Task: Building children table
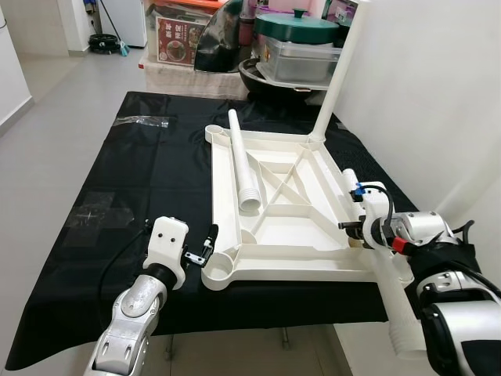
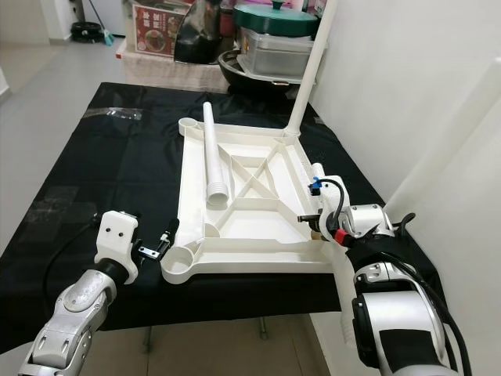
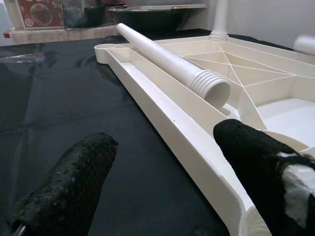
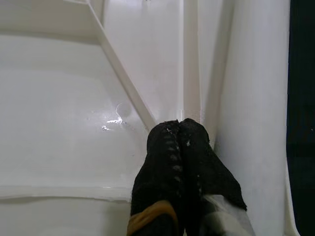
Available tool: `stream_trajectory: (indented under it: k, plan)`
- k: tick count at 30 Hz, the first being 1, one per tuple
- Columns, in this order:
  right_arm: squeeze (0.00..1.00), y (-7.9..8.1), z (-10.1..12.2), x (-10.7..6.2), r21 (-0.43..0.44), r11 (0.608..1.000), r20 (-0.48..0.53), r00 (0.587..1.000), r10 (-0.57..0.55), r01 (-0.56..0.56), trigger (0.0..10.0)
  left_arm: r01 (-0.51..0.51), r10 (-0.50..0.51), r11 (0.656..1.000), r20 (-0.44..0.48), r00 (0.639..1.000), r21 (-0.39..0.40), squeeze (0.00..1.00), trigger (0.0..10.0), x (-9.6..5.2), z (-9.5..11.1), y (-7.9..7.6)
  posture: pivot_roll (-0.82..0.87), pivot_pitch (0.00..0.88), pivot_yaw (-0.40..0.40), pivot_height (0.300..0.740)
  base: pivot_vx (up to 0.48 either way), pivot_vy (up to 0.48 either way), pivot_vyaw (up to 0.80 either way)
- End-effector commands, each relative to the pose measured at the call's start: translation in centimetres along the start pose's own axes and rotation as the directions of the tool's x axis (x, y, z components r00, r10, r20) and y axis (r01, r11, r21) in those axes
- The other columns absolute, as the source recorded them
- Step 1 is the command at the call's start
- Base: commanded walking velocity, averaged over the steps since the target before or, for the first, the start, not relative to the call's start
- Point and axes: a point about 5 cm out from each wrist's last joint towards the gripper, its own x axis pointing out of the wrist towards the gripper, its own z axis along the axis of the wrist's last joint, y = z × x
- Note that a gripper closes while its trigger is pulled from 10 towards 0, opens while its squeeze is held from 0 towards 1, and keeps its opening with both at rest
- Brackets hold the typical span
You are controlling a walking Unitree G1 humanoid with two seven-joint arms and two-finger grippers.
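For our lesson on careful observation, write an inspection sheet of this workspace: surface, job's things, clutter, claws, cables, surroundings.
Surface: black cloth over a table, with taped patches on the robot's left.
Job's things: white tabletop lying underside up; one leg standing in its far right corner; loose leg lying along its left side.
Clutter: clear plastic wrapper on the far left of the cloth.
Claws: left claw open at the near left corner; right claw shut, tips on the tabletop's right rim.
Cables: black cable by the left arm; black cable looped at the right wrist.
Surroundings: lidded pot, boxes, wall on the right.
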Motion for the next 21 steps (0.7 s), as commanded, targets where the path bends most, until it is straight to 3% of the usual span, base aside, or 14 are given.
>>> stream_trajectory:
  k: [1,2,3,4,6,8,10,15,21]
  plan:
    - [0.0,-0.1,-0.1,0.1,0.0,1.0,0.001,1.0,-0.018,0.018,10.0,0.001,-0.001,1.0,-0.012,1.0,0.014,0.0,10.0,-0.1,-0.3,-0.2,0.02,0.0,-0.172,0.74,0.0,0.0,0.0]
    - [0.0,-0.1,-0.1,0.1,0.007,1.0,0.006,1.0,-0.02,0.02,10.0,0.001,-0.001,1.0,-0.012,1.0,0.015,0.0,10.0,-0.1,-0.4,-0.1,0.02,0.0,-0.172,0.74,0.0,0.0,0.0]
    - [0.34,-0.2,0.4,0.0,0.001,1.0,0.037,0.999,-0.027,0.027,10.0,0.001,-0.001,1.0,-0.013,1.0,0.016,0.0,10.0,-0.1,-0.4,-0.1,0.02,0.0,-0.172,0.74,0.0,0.0,0.0]
    - [0.95,-0.1,0.9,-0.1,-0.022,0.999,0.08,0.997,-0.026,0.027,10.0,0.001,-0.001,1.0,-0.013,1.0,0.016,0.0,10.0,-0.1,-0.4,-0.1,0.02,0.0,-0.171,0.74,0.0,0.0,0.0]
    - [0.95,-0.1,1.4,-0.3,-0.039,0.999,0.109,0.994,-0.023,0.028,10.0,0.001,-0.001,1.0,-0.014,1.0,0.017,0.0,10.0,-0.1,-0.4,-0.1,0.02,0.0,-0.171,0.74,0.0,0.0,0.0]
    - [1.0,1.7,4.5,-1.7,-0.107,0.993,0.266,0.961,0.075,-0.048,10.0,0.004,-0.004,1.0,-0.014,1.0,0.018,0.0,10.0,-0.1,-0.4,-0.1,0.02,0.0,-0.167,0.74,0.0,0.0,0.0]
    - [1.0,2.8,6.0,-2.7,-0.141,0.986,0.338,0.931,0.135,-0.092,10.0,0.006,-0.006,1.0,-0.013,1.0,0.018,0.0,10.0,0.0,-0.4,-0.1,0.02,0.0,-0.167,0.74,0.0,0.0,0.0]
    - [1.0,4.4,8.2,-4.9,-0.186,0.973,0.411,0.889,0.203,-0.137,10.0,0.012,-0.012,1.0,-0.011,1.0,0.018,0.0,10.0,0.1,-0.3,-0.2,0.01,0.0,-0.164,0.74,0.0,0.0,0.0]
    - [1.0,4.2,8.8,-5.5,-0.2,0.975,0.402,0.899,0.173,-0.098,10.0,0.015,-0.015,1.0,-0.01,1.0,0.017,0.0,10.0,0.1,-0.3,-0.2,0.01,0.0,-0.163,0.74,0.0,0.0,0.0]
